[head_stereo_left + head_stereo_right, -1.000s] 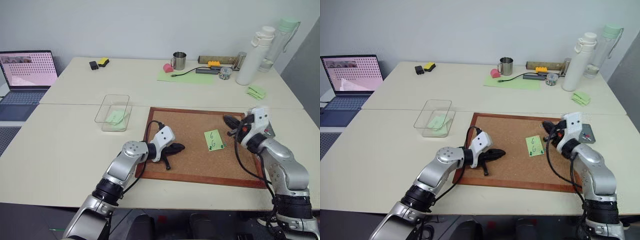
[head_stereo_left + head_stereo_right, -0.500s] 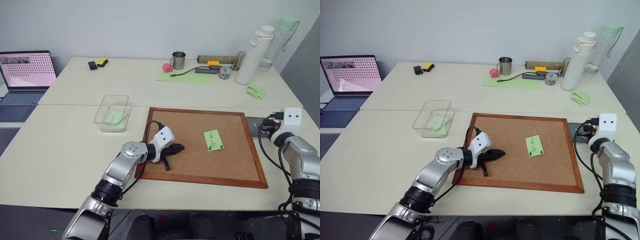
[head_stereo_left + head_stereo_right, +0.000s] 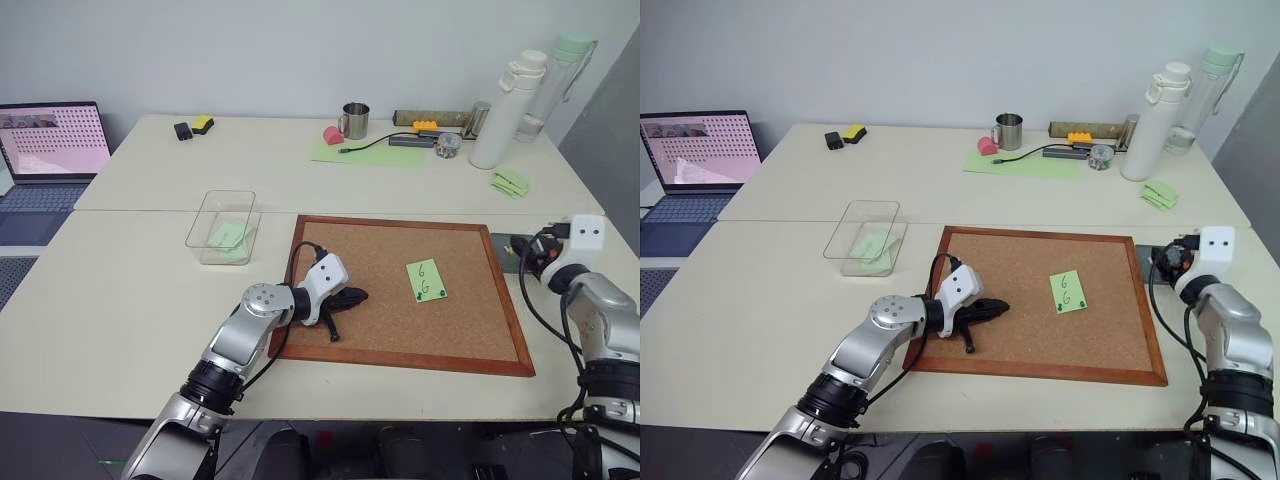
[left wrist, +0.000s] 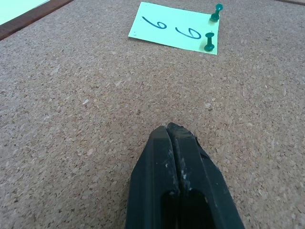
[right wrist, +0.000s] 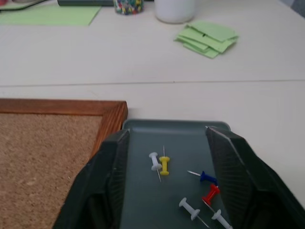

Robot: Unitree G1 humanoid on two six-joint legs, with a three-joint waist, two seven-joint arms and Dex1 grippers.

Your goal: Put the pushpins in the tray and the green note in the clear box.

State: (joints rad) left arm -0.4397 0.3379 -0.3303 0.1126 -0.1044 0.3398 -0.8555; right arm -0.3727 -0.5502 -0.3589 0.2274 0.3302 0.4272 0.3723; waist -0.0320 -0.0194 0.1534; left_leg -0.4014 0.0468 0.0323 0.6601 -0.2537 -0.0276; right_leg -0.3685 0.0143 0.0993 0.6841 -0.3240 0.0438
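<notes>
Right fingers (image 5: 164, 191) spread wide over the tray (image 5: 143, 191) holding a yellow pushpin (image 5: 164, 165), apparently loose; left fingers (image 4: 174, 138) pressed together, empty, above the cork board (image 4: 71, 119).

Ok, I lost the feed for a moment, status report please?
Right gripper open over tray, yellow pushpin in it. Left gripper shut on cork board. Green note held by two green pins.

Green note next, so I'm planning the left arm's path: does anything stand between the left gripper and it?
Nothing visible: bare cork board lies between the shut left gripper and the green note. Two green pushpins pin it.
</notes>
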